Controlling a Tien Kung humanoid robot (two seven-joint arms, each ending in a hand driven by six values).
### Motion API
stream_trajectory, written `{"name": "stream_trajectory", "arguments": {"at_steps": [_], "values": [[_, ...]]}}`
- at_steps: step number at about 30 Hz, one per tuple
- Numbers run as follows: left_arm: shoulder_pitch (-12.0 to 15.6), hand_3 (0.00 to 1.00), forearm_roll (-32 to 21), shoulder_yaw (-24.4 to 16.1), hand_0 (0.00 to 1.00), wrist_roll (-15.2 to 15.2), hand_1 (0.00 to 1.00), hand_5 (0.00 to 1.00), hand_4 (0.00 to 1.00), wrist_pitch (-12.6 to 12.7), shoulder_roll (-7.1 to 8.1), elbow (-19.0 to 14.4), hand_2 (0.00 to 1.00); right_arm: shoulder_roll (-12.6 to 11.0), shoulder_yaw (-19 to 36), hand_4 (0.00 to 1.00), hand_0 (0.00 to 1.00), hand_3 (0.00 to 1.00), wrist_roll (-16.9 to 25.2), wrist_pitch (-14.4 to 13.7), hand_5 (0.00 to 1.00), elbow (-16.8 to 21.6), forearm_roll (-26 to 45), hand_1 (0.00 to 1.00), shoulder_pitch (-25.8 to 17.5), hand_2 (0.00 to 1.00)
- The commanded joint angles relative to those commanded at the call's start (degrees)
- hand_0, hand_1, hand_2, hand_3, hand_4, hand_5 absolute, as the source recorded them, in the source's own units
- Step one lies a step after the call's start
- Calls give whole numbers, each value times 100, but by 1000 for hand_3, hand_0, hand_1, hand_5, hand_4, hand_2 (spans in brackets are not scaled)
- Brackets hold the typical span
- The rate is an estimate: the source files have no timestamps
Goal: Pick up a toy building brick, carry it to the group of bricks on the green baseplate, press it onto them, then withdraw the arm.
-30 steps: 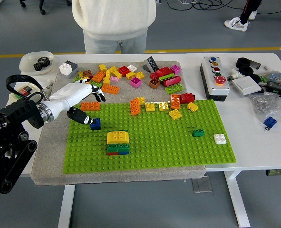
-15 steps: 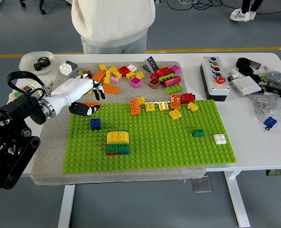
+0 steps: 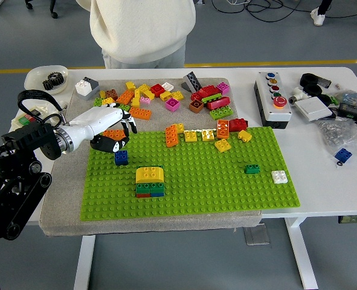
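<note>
On the baseplate's left edge, the left hand hangs with its fingers curled downward just above a blue brick; whether they touch it cannot be told, and they hold nothing clearly. An orange brick lies under the palm, partly hidden. Just below the blue brick stands the group of bricks: a yellow piece on top of green, red and blue ones. Nothing lies between the blue brick and this stack.

Along the plate's far edge sit orange, yellow and red bricks, and farther right a small green brick and a white brick stand apart. Beyond the plate, a loose pile of mixed bricks covers the grey mat. A bowl with black gears is at the far left of the surface, a button box to the right of the pile, and clutter with another blue piece at the right end. A person in a white top stands at the far side, hands out of view.
</note>
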Motion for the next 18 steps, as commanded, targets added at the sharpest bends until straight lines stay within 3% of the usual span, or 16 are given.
{"name": "stream_trajectory", "arguments": {"at_steps": [1,18], "values": [[-7,642,0,8,998,5,809,48,768,-19,-9,22,626,0,2,894,747,631,-1,0,485,0,0,647,1,726],[-5,649,0,-32,998,15,812,75,810,-86,-70,397,647,-7,32,896,746,631,-7,-15,486,0,0,647,-8,726]]}}
